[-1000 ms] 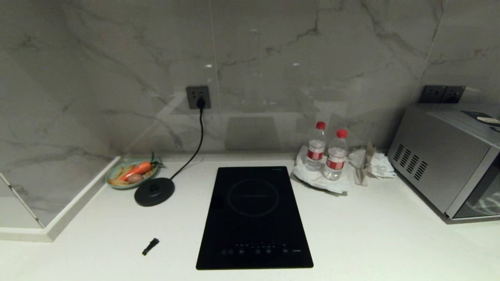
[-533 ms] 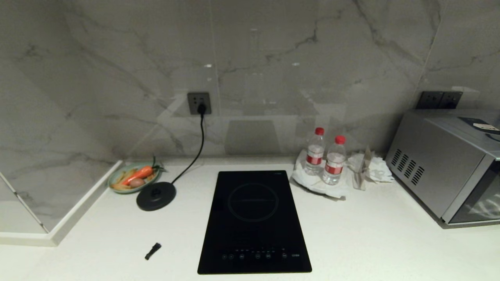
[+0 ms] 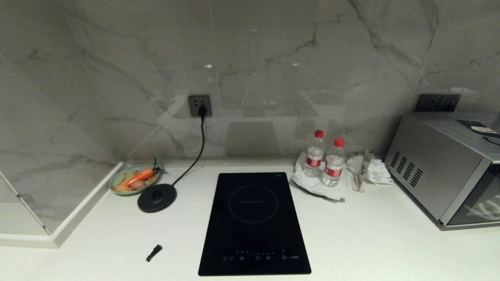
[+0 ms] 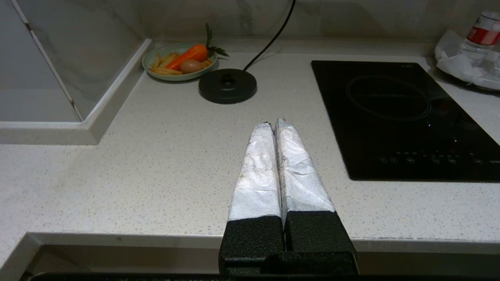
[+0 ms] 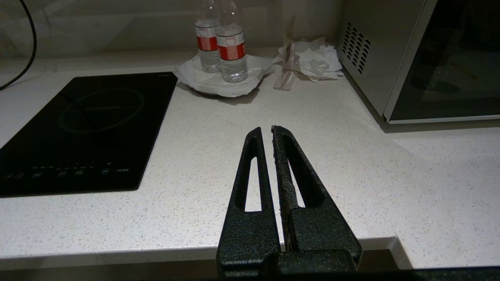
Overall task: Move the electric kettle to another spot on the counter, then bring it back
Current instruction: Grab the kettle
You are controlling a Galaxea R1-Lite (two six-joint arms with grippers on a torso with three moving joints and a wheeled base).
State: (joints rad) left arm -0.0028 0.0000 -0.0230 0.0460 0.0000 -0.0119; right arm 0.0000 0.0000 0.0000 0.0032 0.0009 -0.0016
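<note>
Counts: you have one counter point(image 3: 375, 234), one induction hob point(image 3: 254, 222), one round black base disc point(image 3: 157, 198), two water bottles point(image 3: 327, 159), one plate of vegetables point(image 3: 134, 178), one microwave point(image 3: 445, 164), one small black piece point(image 3: 154, 252) and two grippers.
Kettle: you will not find the electric kettle in any view – only its bare base disc shows, left of centre in the head view, its cord running up to a wall socket point(image 3: 199, 105).
Left gripper: the left gripper point(image 4: 272, 124) has its foil-wrapped fingers pressed together and holds nothing; in its wrist view it hangs over the counter's front edge, the base disc straight beyond its tips and well apart.
Right gripper: the right gripper point(image 5: 266, 132) has its fingers nearly together, a thin slit between them, nothing held; in its wrist view it hangs over the front edge, pointing toward the bottles.
Neighbours: the plate of vegetables sits just behind the base disc, near the left wall ledge – the hob fills the middle of the head view.
Right side: the bottles stand on white paper right of the hob, crumpled tissue point(image 3: 371, 171) beside them, then the microwave at the right edge.
Lower left: the small black piece lies alone on the counter, left of the hob's front corner.
</note>
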